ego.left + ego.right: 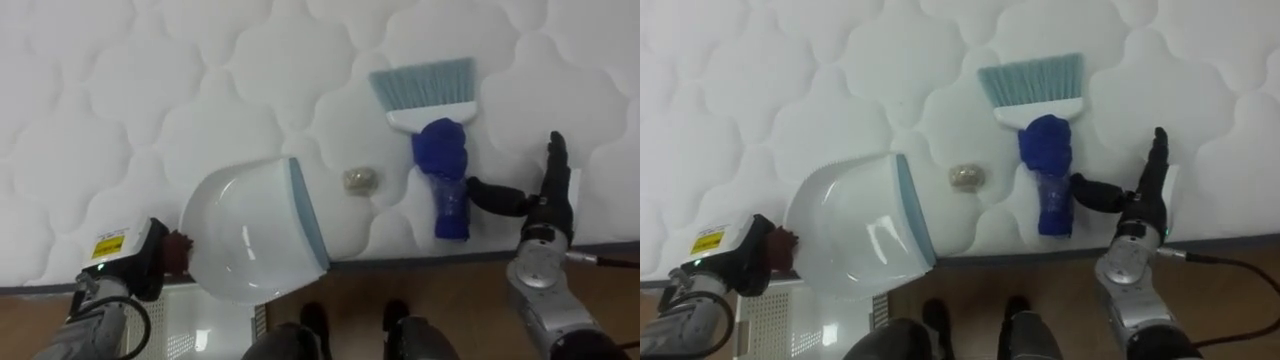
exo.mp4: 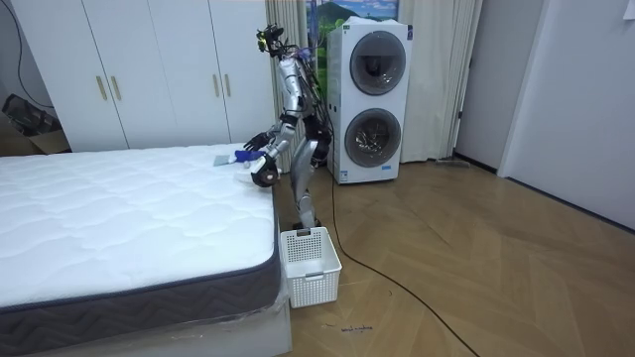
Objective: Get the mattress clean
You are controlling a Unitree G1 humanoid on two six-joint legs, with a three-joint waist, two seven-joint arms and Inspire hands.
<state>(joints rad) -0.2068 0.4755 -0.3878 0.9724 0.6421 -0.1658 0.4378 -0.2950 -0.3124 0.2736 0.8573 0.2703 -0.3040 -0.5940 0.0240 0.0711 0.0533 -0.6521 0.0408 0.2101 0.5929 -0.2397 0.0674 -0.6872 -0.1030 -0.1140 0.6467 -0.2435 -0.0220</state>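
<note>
Mattress (image 1: 100, 100): one dustpan (image 1: 250, 235) at left hand (image 1: 140, 262), grip unclear; one brush (image 1: 440, 150), one crumb (image 1: 360, 180); right hand (image 1: 550, 195) released.

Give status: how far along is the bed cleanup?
Done: dustpan is at the mattress edge by the left hand, lip facing the scrap. In hand: right hand is open beside the brush, not gripping it. Left: grasp brush, sweep scrap into dustpan.
</note>
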